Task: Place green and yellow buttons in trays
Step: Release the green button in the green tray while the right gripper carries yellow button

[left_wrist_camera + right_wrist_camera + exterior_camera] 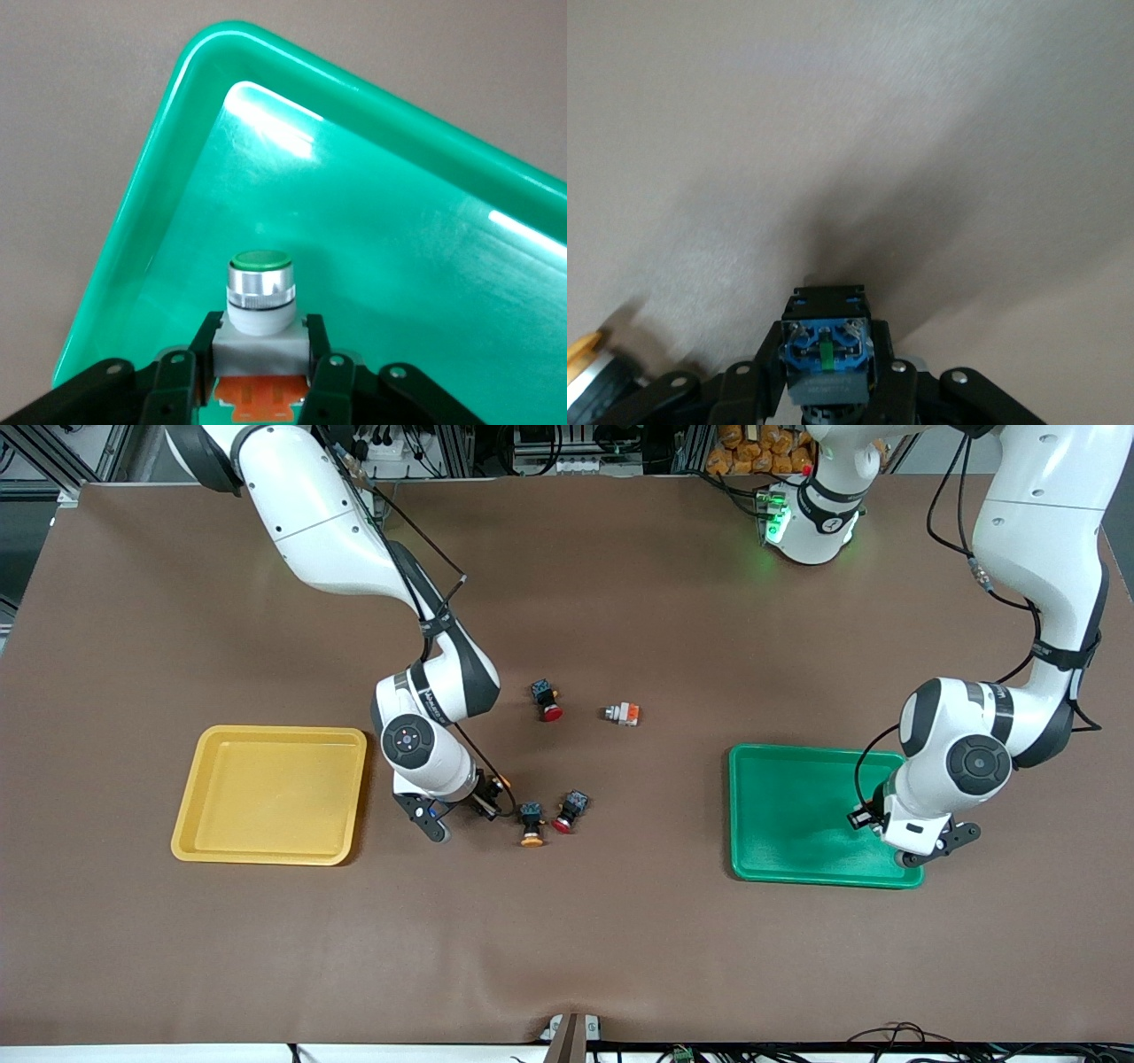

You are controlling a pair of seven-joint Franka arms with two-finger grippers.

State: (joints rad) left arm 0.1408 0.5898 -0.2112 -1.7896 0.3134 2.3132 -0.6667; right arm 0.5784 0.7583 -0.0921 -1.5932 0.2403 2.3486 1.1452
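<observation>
- The left tool (261, 390) hangs over the shallow green plastic tray (788, 815), above the part of the tray toward the left arm's end of the table (620, 957), which is covered in brown.
- It is clenched on a whitish-grey push button with a green cap (260, 301) and an orange block at its base; the fingers (323, 372) press the grey body from both sides (the left wrist view shows the cap pointing away from the tool, over the tray floor near a rounded corner).
- The right tool (828, 390) is low over the table, between the shallow yellow plastic tray (270, 850) and a small group of buttons.
- It grasps a black-and-blue button body (826, 350) with its fingers (890, 385) on either side (the cap end is hidden from the right wrist view).
- Just beside the right tool lies a yellow-orange-capped button on a black-blue body (532, 825), and a red-capped black button (570, 812) lies right next to that.
- Farther from the front camera, near the table's middle, lie another red-capped black button (547, 701) and a whitish-grey button with an orange block (621, 714), a little apart from each other.
- Both trays show bare floors in the front view.
</observation>
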